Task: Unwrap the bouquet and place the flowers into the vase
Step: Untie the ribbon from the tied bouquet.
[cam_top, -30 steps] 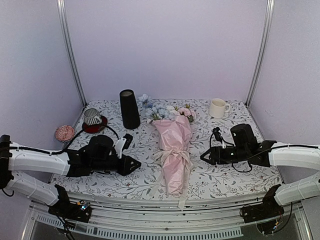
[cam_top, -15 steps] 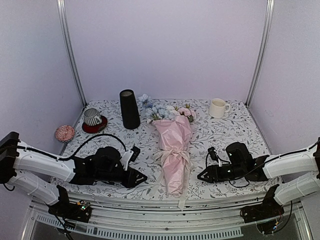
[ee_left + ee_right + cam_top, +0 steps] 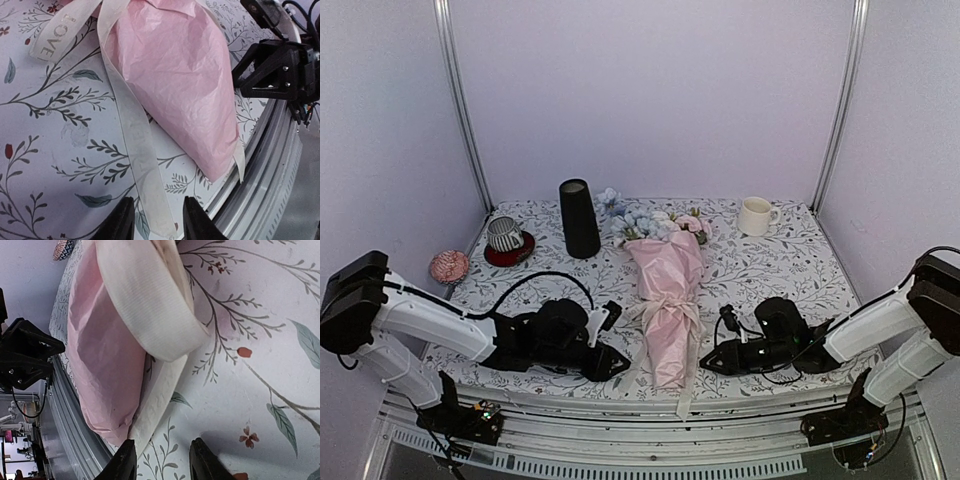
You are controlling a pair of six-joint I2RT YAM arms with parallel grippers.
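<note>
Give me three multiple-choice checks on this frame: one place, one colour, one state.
1. Where does the vase stand relative to the bouquet?
A. Far side, left of its flowers
B. Near edge, to its right
C. On its side underneath it

2. What colour is the wrapping paper?
A. Green
B. Pink
C. Black

3. What state is the bouquet in?
A. Standing in the vase
B. Unwrapped, stems spread out
C. Lying wrapped, ribbon tied

Key: 1 A, the top view shows it upright beside the flowers. 2 B, every view shows pink tissue. 3 C, the cone lies flat with the bow around it.
</note>
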